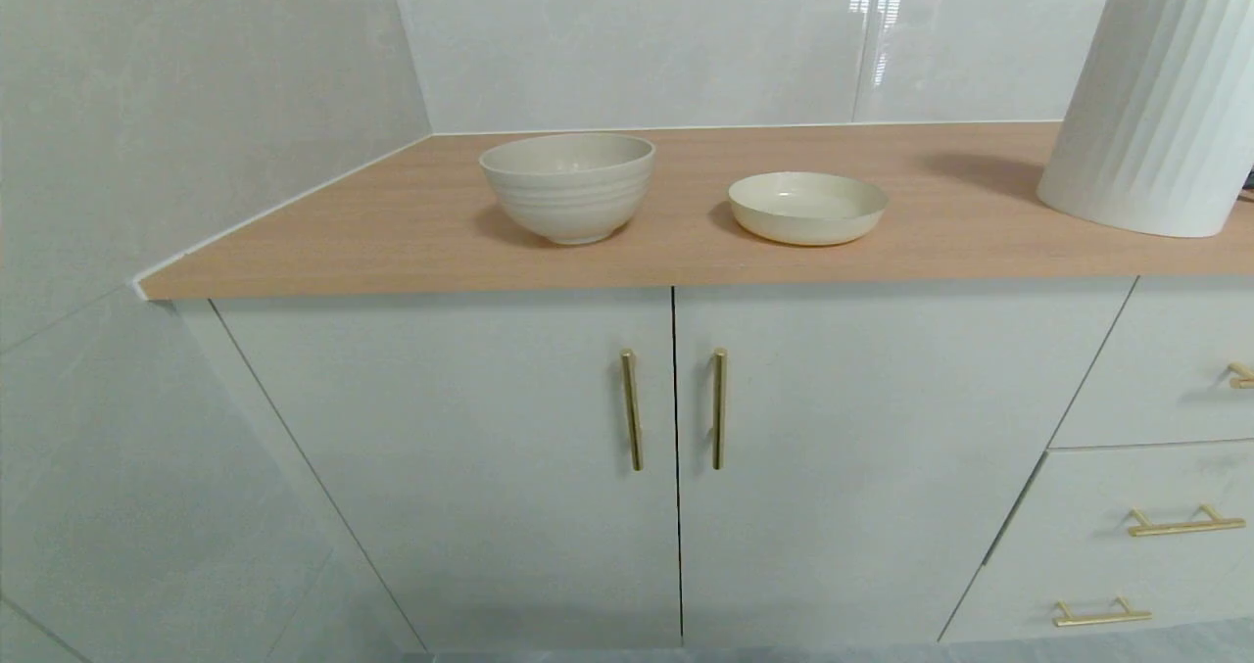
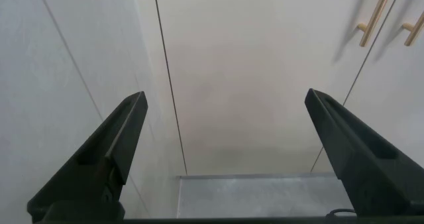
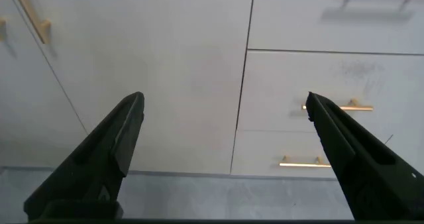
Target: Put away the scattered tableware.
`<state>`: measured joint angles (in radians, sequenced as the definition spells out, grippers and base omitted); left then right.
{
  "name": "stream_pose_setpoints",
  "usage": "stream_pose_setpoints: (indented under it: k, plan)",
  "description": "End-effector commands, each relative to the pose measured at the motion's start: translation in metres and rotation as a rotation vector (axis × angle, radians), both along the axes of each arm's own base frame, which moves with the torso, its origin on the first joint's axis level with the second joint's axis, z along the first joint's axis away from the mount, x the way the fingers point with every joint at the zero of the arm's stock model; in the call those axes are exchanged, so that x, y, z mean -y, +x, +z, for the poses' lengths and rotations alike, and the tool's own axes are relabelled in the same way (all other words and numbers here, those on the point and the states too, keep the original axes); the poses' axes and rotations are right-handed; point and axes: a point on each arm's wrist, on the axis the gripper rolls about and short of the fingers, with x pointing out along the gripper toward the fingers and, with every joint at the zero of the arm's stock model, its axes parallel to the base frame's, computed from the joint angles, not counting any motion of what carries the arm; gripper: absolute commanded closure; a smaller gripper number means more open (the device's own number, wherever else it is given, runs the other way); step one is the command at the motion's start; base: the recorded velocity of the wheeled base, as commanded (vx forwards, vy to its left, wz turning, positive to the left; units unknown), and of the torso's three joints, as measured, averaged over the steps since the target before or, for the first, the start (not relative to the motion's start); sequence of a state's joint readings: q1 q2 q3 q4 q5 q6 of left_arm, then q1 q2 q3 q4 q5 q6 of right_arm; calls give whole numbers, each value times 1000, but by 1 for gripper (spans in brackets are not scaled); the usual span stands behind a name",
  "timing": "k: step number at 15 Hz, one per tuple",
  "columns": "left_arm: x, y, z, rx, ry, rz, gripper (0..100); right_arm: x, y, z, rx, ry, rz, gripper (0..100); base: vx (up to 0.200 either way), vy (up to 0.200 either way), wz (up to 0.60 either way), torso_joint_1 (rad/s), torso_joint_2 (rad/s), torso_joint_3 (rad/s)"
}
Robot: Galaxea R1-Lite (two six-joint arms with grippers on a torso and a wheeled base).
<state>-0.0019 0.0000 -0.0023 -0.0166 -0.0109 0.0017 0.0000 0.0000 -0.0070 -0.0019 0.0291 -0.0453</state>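
Observation:
A deep cream ribbed bowl (image 1: 568,185) stands on the wooden countertop (image 1: 392,237), left of centre. To its right sits a shallow cream dish (image 1: 807,207), apart from the bowl. My left gripper (image 2: 225,101) is open, held low in front of the white cabinet door (image 2: 258,85), nothing between its fingers. My right gripper (image 3: 225,101) is also open and holds nothing, facing the lower cabinet front near the drawers (image 3: 331,85).
A tall white fluted container (image 1: 1156,105) stands at the counter's right end. Below the counter are two closed doors with vertical gold handles (image 1: 632,408) (image 1: 719,406) and drawers with gold pulls (image 1: 1185,523) to the right. Tiled walls close the left side and back.

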Motion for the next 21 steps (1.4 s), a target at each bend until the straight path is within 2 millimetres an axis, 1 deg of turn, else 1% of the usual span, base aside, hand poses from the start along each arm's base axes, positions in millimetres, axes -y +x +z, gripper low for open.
stream_pose_setpoints:
  k: [1, 2, 3, 4, 5, 6, 8, 9, 12, 13, 14, 15, 16, 17, 18, 21]
  plan:
    - [0, 0, 0, -1, 0, 0, 0, -1, -5, 68, 88, 63, 79, 0, 0, 0, 0, 0, 0, 0]
    - [0, 0, 0, 1, 0, 0, 0, -1, -1, 95, 80, 121, 125, 0, 0, 0, 0, 0, 0, 0]
    - [0, 0, 0, -1, 0, 0, 0, -3, 20, 110, -26, 102, 219, 0, 0, 0, 0, 0, 0, 0]
    - [0, 0, 0, -1, 0, 0, 0, -6, 43, 118, -121, 76, 259, 0, 0, 0, 0, 0, 0, 0]
    - [0, 0, 0, -1, 0, 0, 0, -8, 67, 123, -215, 80, 262, 0, 0, 0, 0, 0, 0, 0]
    - [0, 0, 0, 1, 0, 0, 0, -14, 89, 134, -271, 76, 304, 0, 0, 0, 0, 0, 0, 0]
    - [0, 0, 0, 1, 0, 0, 0, -37, 125, 147, -358, 51, 471, 0, 0, 0, 0, 0, 0, 0]
    - [0, 0, 0, 1, 0, 0, 0, -48, 139, 152, -388, 43, 521, 0, 0, 0, 0, 0, 0, 0]
    - [0, 0, 0, 1, 0, 0, 0, -89, 199, 149, -496, 60, 607, 0, 0, 0, 0, 0, 0, 0]
    - [0, 0, 0, -1, 0, 0, 0, -105, 214, 147, -517, 86, 655, 0, 0, 0, 0, 0, 0, 0]
    - [0, 0, 0, 1, 0, 0, 0, -117, 227, 149, -529, 117, 700, 0, 0, 0, 0, 0, 0, 0]
    - [0, 0, 0, 1, 0, 0, 0, -123, 234, 148, -549, 136, 732, 0, 0, 0, 0, 0, 0, 0]
    - [0, 0, 0, -1, 0, 0, 0, -139, 243, 143, -603, 168, 827, 0, 0, 0, 0, 0, 0, 0]
    - [0, 0, 0, -1, 0, -1, 0, -147, 248, 138, -633, 181, 861, 0, 0, 0, 0, 0, 0, 0]
    - [0, 0, 0, -1, 0, 0, 0, -159, 263, 124, -666, 190, 870, 0, 0, 0, 0, 0, 0, 0]
    - [0, 0, 0, -1, 0, 0, 0, -187, 284, 101, -627, 181, 915, 0, 0, 0, 0, 0, 0, 0]
